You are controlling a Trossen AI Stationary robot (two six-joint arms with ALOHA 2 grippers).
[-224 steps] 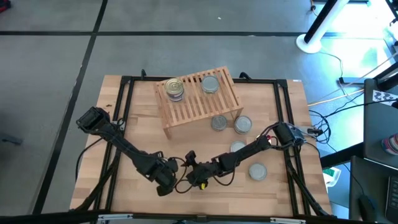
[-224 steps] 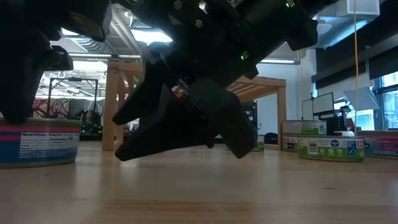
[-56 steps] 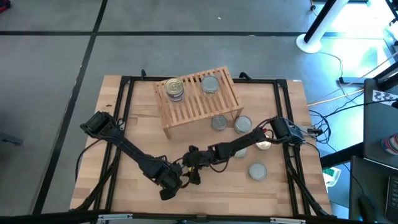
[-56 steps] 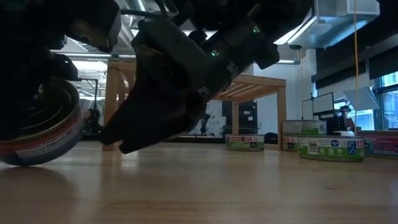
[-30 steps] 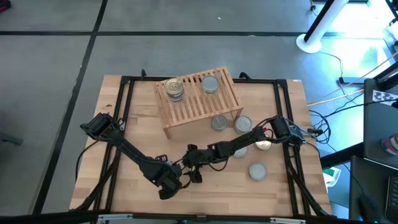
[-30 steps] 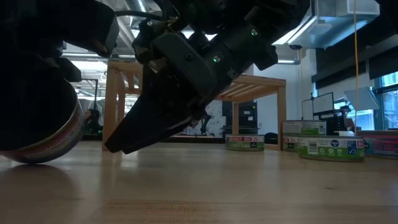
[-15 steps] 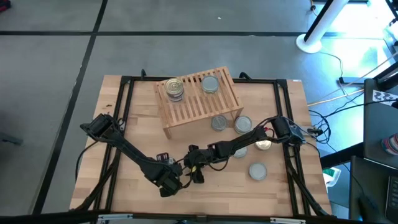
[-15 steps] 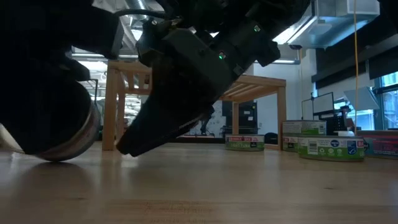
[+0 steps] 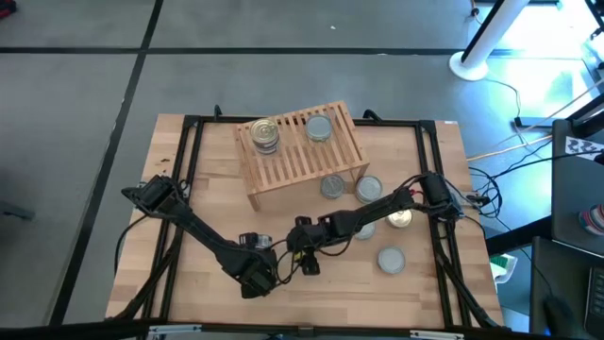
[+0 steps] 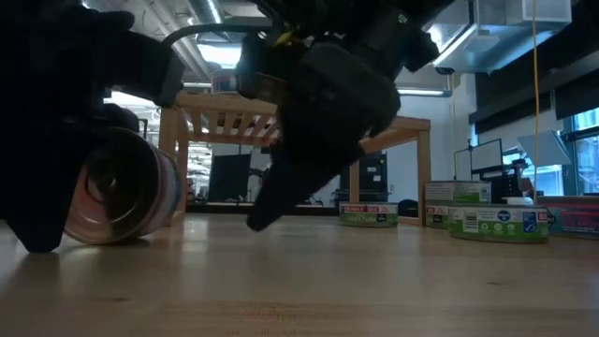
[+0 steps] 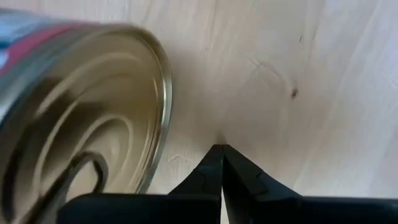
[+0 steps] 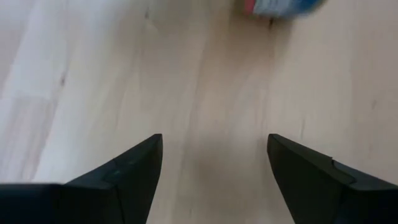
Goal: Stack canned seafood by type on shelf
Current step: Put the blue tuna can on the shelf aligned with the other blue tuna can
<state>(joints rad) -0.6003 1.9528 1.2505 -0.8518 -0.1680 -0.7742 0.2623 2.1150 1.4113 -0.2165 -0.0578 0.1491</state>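
Nearest the front edge of the table (image 9: 179,293), the left gripper (image 9: 255,280) sits low with its fingers pressed tight together, holding nothing. A tipped tin (image 10: 126,201) rests on its side just beside it, its gold pull-tab face (image 11: 81,162) turned toward the left wrist camera. Close by, toward the right, the right gripper (image 9: 308,264) hangs just above the wood with its fingers (image 12: 124,171) spread wide and nothing between them.

That tin looks light but rigid, with a smooth metal wall that is likely slippery, and lying on its side it may roll at a touch. A sound hold would probably be across the round wall, one finger on each side, once it stands flat again.

Farther back, toward the right edge, more loose tins lie flat: one silver-topped (image 9: 391,259), one gold-topped (image 9: 400,218) beside the right arm, and two silver-topped tins (image 9: 331,186) (image 9: 369,189) just in front of the shelf.

At the table's far edge stands the slatted wooden shelf (image 9: 293,161). On its top a gold-topped tin (image 9: 265,133) appears to head a short stack at the left end, and a silver-topped tin (image 9: 319,127) stands apart near the far right corner.
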